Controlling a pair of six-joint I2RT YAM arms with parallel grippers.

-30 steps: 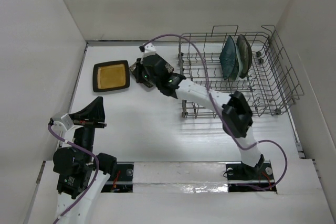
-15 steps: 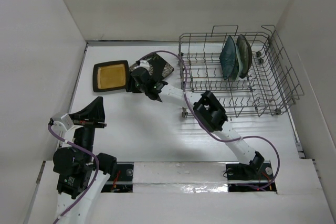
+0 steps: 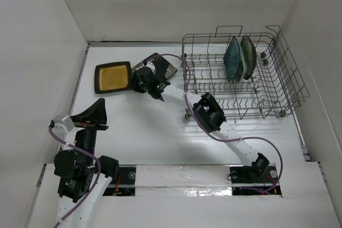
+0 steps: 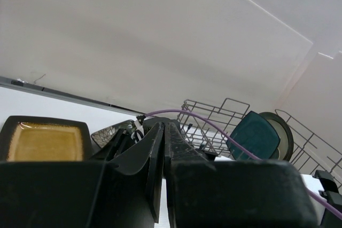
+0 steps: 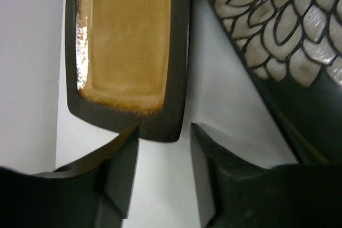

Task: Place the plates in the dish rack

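Note:
The black square plate with yellow centre [image 3: 113, 77] lies flat on the table at far left. The black plate with white flowers [image 3: 162, 67] lies just right of it. My right gripper [image 3: 138, 82] is open, low over the table, at the yellow plate's near right corner [image 5: 160, 126], its jaws either side of the rim corner. The dark teal plate [image 3: 233, 59] and the cream plate with dark rim [image 3: 248, 57] stand upright in the grey wire dish rack [image 3: 278, 78]. The mint plate is partly hidden. My left gripper [image 3: 99, 111] is shut and empty at near left.
White walls close the table on the left, back and right. The right arm [image 3: 211, 113] stretches from the near right base across the rack's left front corner. A purple cable [image 3: 184, 73] loops above the flower plate.
My right arm has stretched further left and lower, bringing the gripper from over the flower plate to the yellow plate's right edge. The left arm has not moved.

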